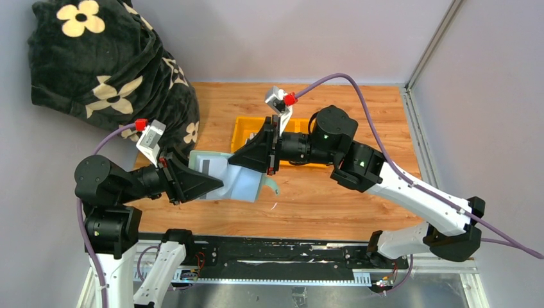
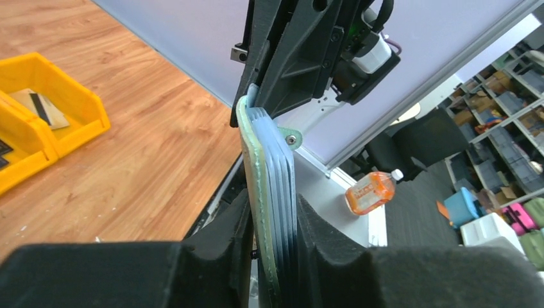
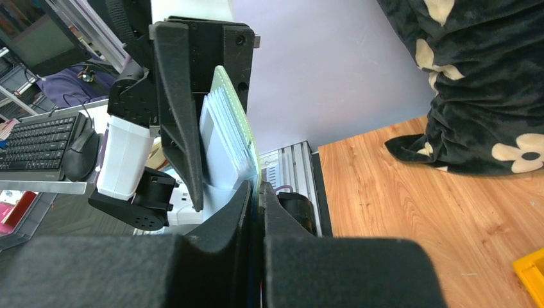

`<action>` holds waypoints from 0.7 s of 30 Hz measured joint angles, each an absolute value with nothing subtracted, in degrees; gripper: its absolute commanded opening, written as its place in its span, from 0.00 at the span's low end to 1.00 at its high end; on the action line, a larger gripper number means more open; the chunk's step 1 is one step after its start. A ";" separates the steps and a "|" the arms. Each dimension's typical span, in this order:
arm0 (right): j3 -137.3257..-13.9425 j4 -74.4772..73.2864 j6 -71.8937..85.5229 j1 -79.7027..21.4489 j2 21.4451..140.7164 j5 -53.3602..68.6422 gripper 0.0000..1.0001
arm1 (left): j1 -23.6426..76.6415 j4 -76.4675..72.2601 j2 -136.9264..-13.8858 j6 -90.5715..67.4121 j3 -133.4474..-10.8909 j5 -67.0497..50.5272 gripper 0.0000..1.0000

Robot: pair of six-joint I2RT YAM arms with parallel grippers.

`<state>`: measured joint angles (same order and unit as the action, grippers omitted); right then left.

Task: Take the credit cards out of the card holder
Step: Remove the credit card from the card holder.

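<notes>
Grey walls close in a wooden counter [image 1: 333,199], with a black flowered blanket [image 1: 109,77] heaped at its far left corner and a yellow tray [image 1: 247,125] at the back. Both arms meet over the middle of the counter and hold the card holder [image 1: 244,183] up between them, clear of the wood. The left pincer [image 1: 215,185] is clamped on one end of it; the left wrist view shows its fingers [image 2: 314,231] squeezing the green cover and the stack of pale blue leaves together. The right pincer [image 1: 238,159] grips the opposite end, its fingers [image 3: 234,212] pressed almost together on the thin green cover, while the blue leaves stand just beside them. In the tray, one compartment holds a tan card [image 2: 38,106] with a dark stripe, lying flat.
</notes>
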<state>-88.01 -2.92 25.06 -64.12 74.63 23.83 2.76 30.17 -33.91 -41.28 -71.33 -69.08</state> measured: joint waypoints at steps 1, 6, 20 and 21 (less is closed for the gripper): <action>-87.64 -2.35 25.06 -64.12 74.22 23.94 0.00 | 2.76 29.63 -33.98 -42.17 -71.31 -69.28 0.23; -84.16 -0.32 24.86 -63.72 71.53 23.97 0.00 | 2.76 27.75 -35.53 -45.39 -71.29 -70.85 0.19; -78.59 -3.27 19.59 -62.08 64.79 27.64 0.78 | 2.79 25.02 -35.09 -45.82 -71.22 -71.57 0.07; -78.59 -3.22 19.38 -62.08 64.60 27.79 0.78 | 2.79 25.34 -34.94 -45.19 -71.22 -71.48 0.06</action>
